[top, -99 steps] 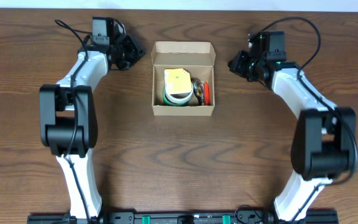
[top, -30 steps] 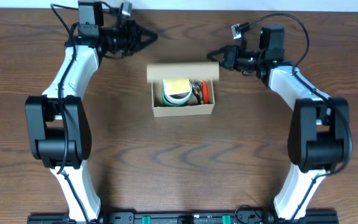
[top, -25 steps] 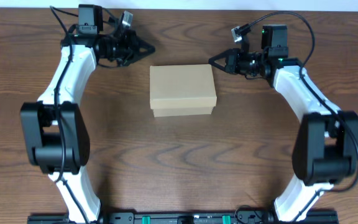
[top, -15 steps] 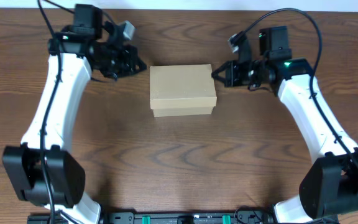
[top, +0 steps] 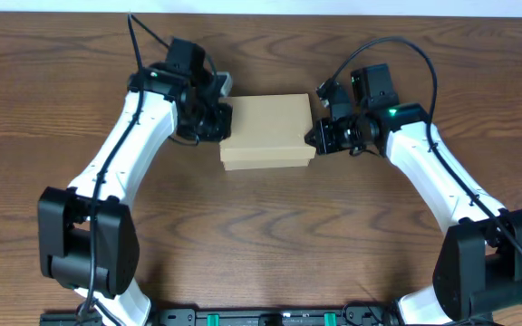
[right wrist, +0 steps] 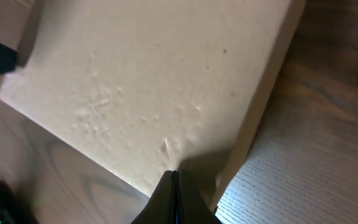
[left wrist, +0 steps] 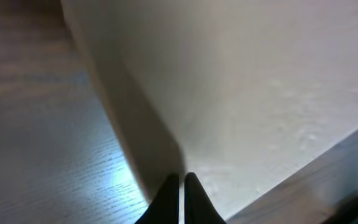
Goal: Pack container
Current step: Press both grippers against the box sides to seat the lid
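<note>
The container (top: 267, 131) sits with its lid down in the middle of the tabletop (top: 261, 235). The left hand (left wrist: 180, 182) has its fingers pinched together, holding nothing, with the tips against the lid's left edge. The right hand (right wrist: 173, 178), also pinched together and empty, rests its tips on the lid near the right edge.

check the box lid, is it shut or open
Shut. From overhead the container shows only its plain tan flap, lying flat over the top, with nothing inside visible.
</note>
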